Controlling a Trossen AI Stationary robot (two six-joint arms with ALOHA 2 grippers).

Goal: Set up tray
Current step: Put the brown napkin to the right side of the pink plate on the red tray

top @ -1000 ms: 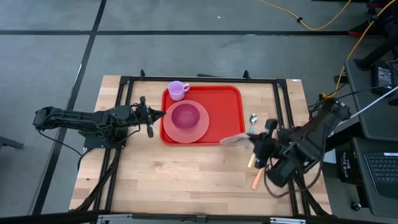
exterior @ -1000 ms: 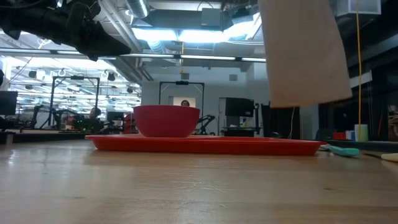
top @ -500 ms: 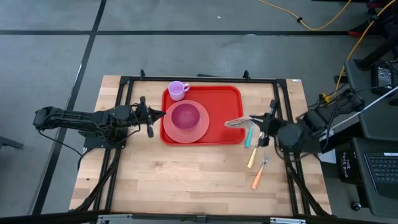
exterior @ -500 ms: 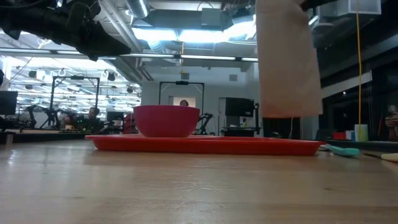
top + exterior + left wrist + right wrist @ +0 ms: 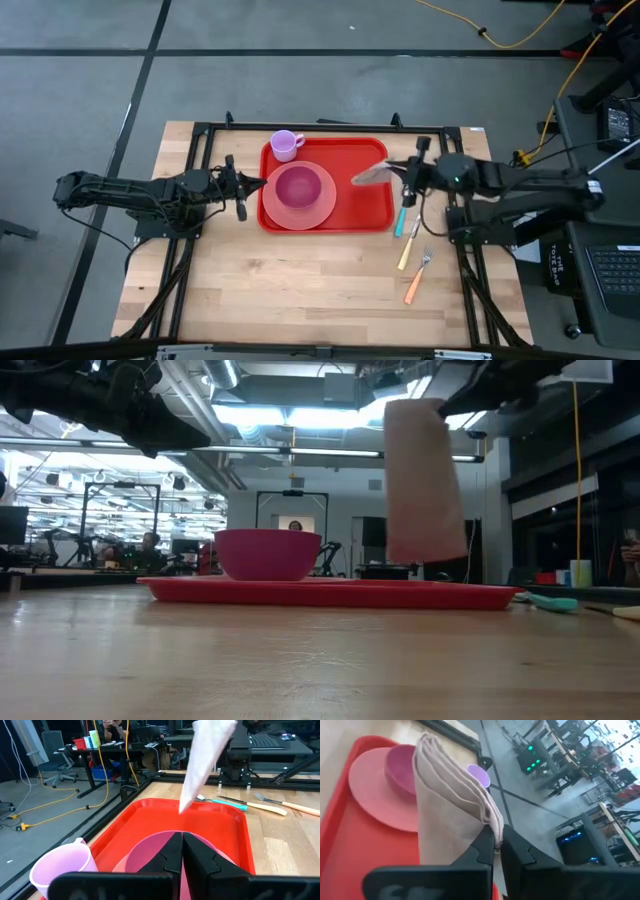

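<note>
The red tray (image 5: 365, 205) lies in the table's middle, carrying a salmon-pink plate (image 5: 318, 212) with a magenta bowl (image 5: 298, 186) and a purple cup (image 5: 286, 145) at its far-left corner. My right gripper (image 5: 408, 172) hovers over the tray's right edge, shut on a pale beige napkin (image 5: 372, 175) that hangs above the tray (image 5: 330, 593). My left gripper (image 5: 240, 192) waits shut, just left of the tray, above the table. My right gripper pinches the napkin between its two fingers (image 5: 482, 847) at the bunched folded edge (image 5: 487, 820), several layers together. It comes level from the table's right side. The napkin (image 5: 425, 480) hangs below the fingers, slack and lifted clear of the tray.
Cutlery lies on the wood right of the tray: a teal-handled spoon (image 5: 402, 218), a pale-handled knife (image 5: 407, 248) and an orange-handled fork (image 5: 415, 284). Black frame rails (image 5: 450, 160) border the table. The tray's right half is bare red.
My right gripper has carried the napkin from over the cutlery toward the table's far edge and left, to the tray's right edge. The napkin has stayed hanging from the fingers and now swings over the tray's right part.
</note>
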